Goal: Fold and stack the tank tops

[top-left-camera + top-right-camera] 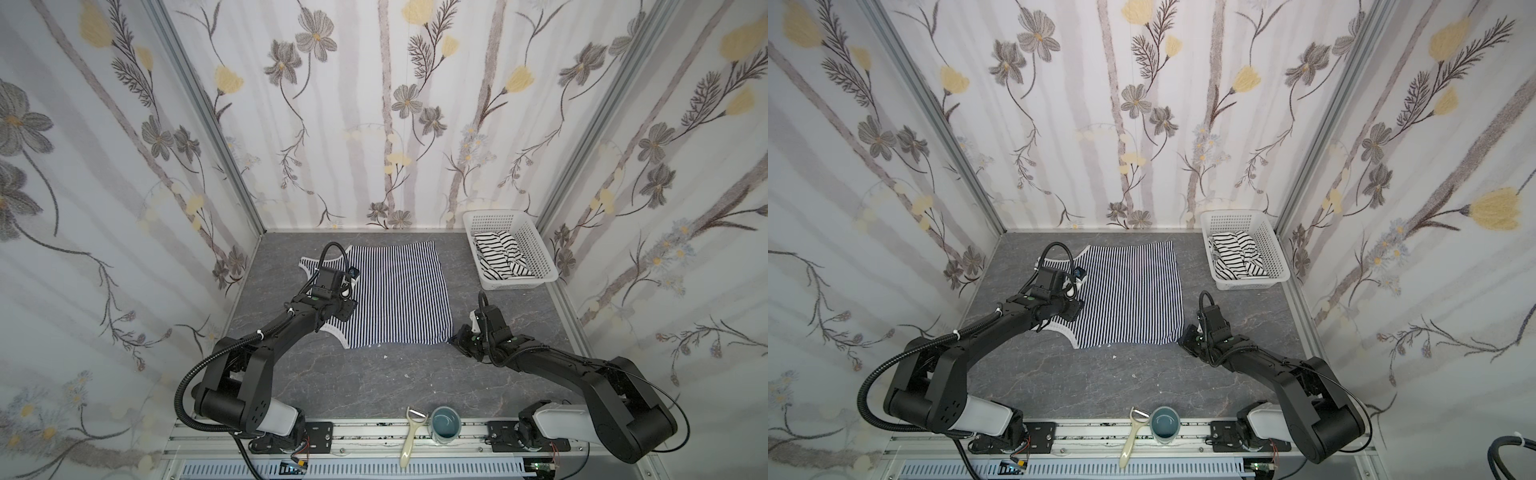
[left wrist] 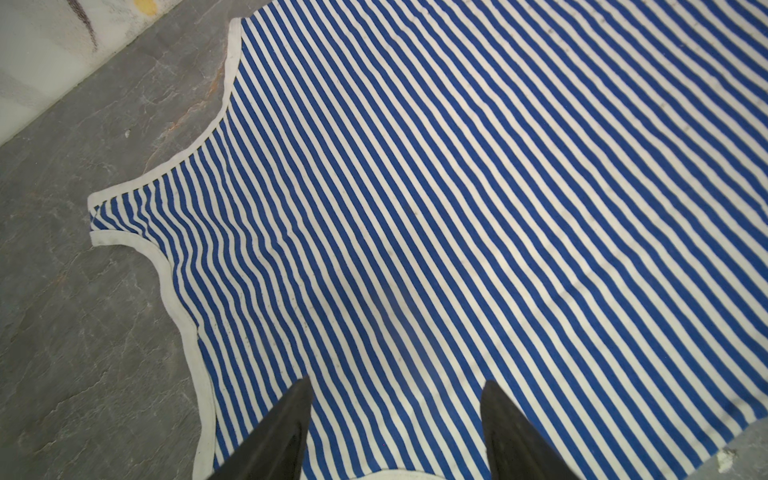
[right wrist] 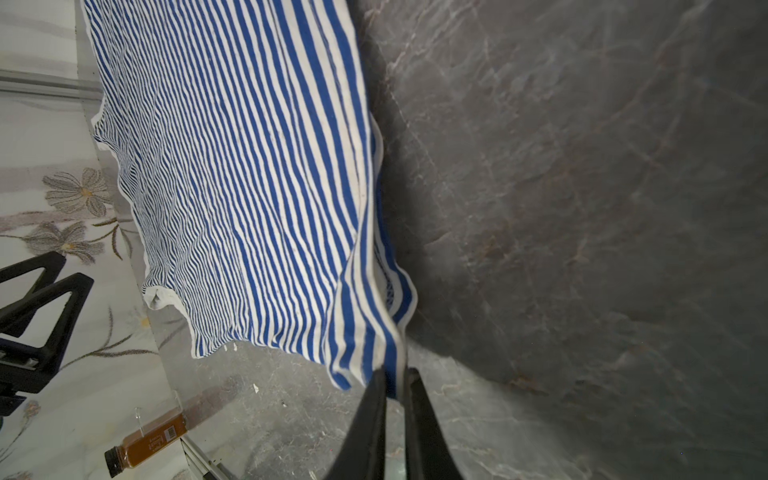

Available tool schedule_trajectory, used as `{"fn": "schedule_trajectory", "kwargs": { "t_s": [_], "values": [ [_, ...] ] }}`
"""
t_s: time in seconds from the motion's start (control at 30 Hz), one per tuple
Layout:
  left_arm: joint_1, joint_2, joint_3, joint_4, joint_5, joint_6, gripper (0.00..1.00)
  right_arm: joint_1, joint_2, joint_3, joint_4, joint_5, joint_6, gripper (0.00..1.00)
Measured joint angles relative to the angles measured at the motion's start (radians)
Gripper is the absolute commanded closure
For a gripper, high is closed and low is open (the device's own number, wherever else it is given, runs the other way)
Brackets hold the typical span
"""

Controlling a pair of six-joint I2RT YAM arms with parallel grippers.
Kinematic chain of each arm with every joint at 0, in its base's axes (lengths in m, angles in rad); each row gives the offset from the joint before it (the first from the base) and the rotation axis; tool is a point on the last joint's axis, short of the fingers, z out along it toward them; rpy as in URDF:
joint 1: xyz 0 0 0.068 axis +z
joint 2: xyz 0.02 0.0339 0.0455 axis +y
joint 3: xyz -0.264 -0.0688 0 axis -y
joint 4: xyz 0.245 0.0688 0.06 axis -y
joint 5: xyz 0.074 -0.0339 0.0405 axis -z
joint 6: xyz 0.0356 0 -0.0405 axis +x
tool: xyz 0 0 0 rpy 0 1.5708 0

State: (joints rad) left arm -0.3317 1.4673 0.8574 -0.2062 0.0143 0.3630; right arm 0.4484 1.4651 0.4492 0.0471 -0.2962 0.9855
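Observation:
A navy-and-white fine-striped tank top (image 1: 399,295) (image 1: 1129,295) lies spread flat in the middle of the grey table. My left gripper (image 1: 348,308) (image 2: 397,382) hangs open just over its neckline and strap end, with nothing between its fingers. At the near right hem corner my right gripper (image 1: 453,338) (image 3: 394,374) is shut on the cloth, and that corner is lifted a little off the table. The other tank top (image 1: 500,255) (image 1: 1237,255), white with wide black stripes, lies crumpled in the white basket (image 1: 521,284).
The basket stands at the back right corner, against the floral walls. A peeler (image 1: 411,436) and a teal cup (image 1: 445,424) rest on the front rail. A brown bottle (image 3: 145,444) lies beyond the table's edge.

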Motion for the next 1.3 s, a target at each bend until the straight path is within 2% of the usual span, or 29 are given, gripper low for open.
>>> {"fn": "schedule_trajectory", "kwargs": {
  "t_s": [0.07,0.3,0.5,0.63,0.8,1.03,1.17,1.3],
  "values": [
    [0.000,0.000,-0.007,0.000,0.005,0.002,0.34,0.000,-0.005,0.016,-0.008,0.000,-0.001,1.00],
    [-0.013,-0.018,-0.031,-0.013,0.018,0.040,0.34,-0.005,-0.027,0.092,-0.081,0.010,-0.050,1.00],
    [-0.040,-0.072,-0.048,-0.078,0.082,0.108,0.35,-0.029,-0.041,0.162,-0.159,0.038,-0.098,1.00],
    [-0.066,-0.111,-0.071,-0.139,0.127,0.158,0.29,-0.045,-0.041,0.206,-0.199,0.041,-0.130,1.00],
    [-0.095,-0.140,-0.116,-0.198,0.136,0.205,0.28,-0.056,-0.021,0.245,-0.226,0.041,-0.158,1.00],
    [-0.140,-0.142,-0.158,-0.219,0.137,0.225,0.36,-0.058,-0.005,0.249,-0.230,0.040,-0.176,1.00],
    [-0.150,-0.105,-0.164,-0.216,0.135,0.232,0.49,-0.058,-0.005,0.248,-0.230,0.040,-0.176,1.00],
    [-0.152,-0.074,-0.165,-0.212,0.127,0.235,0.49,-0.058,-0.005,0.243,-0.229,0.040,-0.176,1.00]
  ]
}}
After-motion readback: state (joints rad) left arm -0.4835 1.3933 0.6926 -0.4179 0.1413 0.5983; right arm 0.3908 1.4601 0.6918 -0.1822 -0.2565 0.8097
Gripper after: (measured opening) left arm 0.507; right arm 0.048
